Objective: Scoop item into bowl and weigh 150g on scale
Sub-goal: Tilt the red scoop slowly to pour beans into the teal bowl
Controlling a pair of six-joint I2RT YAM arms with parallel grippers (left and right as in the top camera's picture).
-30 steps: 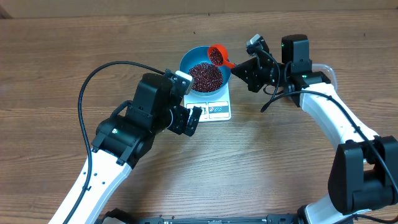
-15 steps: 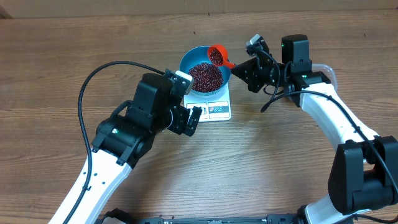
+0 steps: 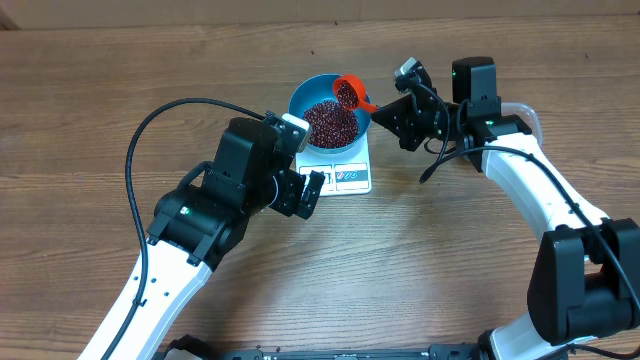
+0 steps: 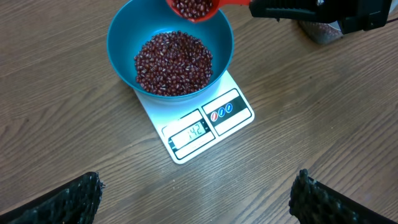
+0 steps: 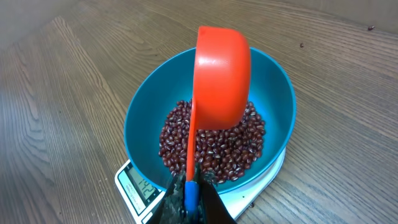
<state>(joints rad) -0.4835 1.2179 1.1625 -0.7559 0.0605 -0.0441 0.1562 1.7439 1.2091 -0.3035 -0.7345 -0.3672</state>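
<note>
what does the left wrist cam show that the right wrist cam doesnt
Left wrist only: the orange scoop with beans in it, the buttons on the scale, the open left pincer. Right wrist only: the scoop's tipped outer back, its handle shut in the right pincer. Both: the blue bowl of beans on the white scale, display in view.

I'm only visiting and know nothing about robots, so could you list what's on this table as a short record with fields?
bowl: blue, standing on the scale
beans: dark red, heaped in the bowl, some in the scoop
scoop: orange, tilted over the bowl's rim
right gripper: shut on the scoop's handle
left gripper: open, empty, by the scale's front
table: brown wood
</note>
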